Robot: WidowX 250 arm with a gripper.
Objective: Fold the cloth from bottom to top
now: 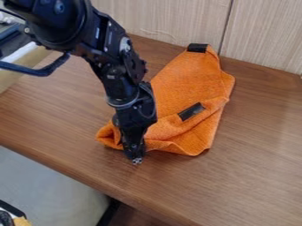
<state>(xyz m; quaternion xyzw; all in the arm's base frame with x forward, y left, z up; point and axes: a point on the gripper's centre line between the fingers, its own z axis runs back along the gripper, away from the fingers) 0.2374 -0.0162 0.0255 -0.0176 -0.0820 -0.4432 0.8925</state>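
Mid-fold, the hand (pixel 137 161), opening and grip unclear, needed next to raise the cloth (pixel 186 143) toward the counter's back edge (pixel 259 69).

Can't see the part of the orange cloth (pixel 191 84) behind the gripper (pixel 137 161), nor the layer under the folded flap. Can't follow the black arm (pixel 115 57) past the top edge, or the cable (pixel 35 70) past the left. Loses the tabletop (pixel 254 145) at the left, right and bottom edges, the wall panel (pixel 265 31) at the top. Can't name the clutter (pixel 12 33) at upper left, or the blurred, cropped black-and-yellow thing (pixel 20 220) at lower left.
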